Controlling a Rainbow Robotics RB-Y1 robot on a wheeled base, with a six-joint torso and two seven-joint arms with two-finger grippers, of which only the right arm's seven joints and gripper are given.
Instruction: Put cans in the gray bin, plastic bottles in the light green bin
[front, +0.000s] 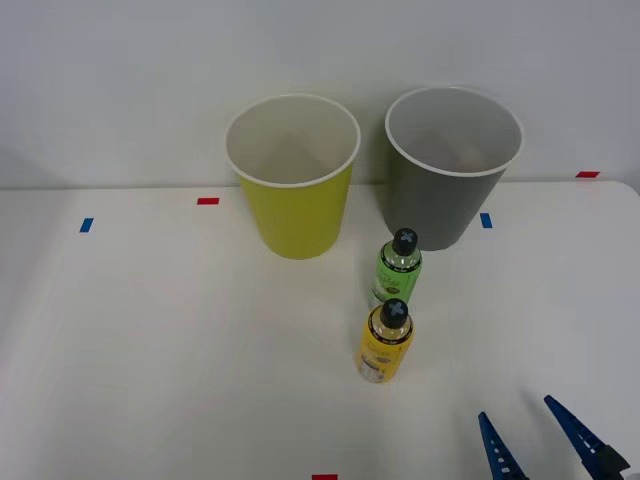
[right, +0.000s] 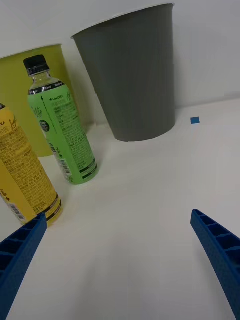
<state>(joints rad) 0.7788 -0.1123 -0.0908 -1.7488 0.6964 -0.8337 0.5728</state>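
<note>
On the white worktop (front: 150, 350), two bins stand side by side at 12 o'clock: the light green bin (front: 293, 185) toward 11 and the gray bin (front: 450, 170) toward 1, both upright, apart from each other, with pale interiors. Near the centre stand two black-capped plastic bottles, both upright: the green-label bottle (front: 398, 266) just in front of the gray bin's base, and the yellow-label bottle (front: 386, 341) just beside it, toward 6 o'clock. At about 5 o'clock the right tool (front: 540, 440) hovers low over the worktop, its blue ribbed fingers (front: 494, 450) spread wide and holding nothing. From the wrist view, the yellow-label bottle (right: 22, 175) sits close to one finger (right: 20, 250), with the green-label bottle (right: 60, 130) beyond it. Small red and blue tape marks (front: 207, 201) dot the worktop.
</note>
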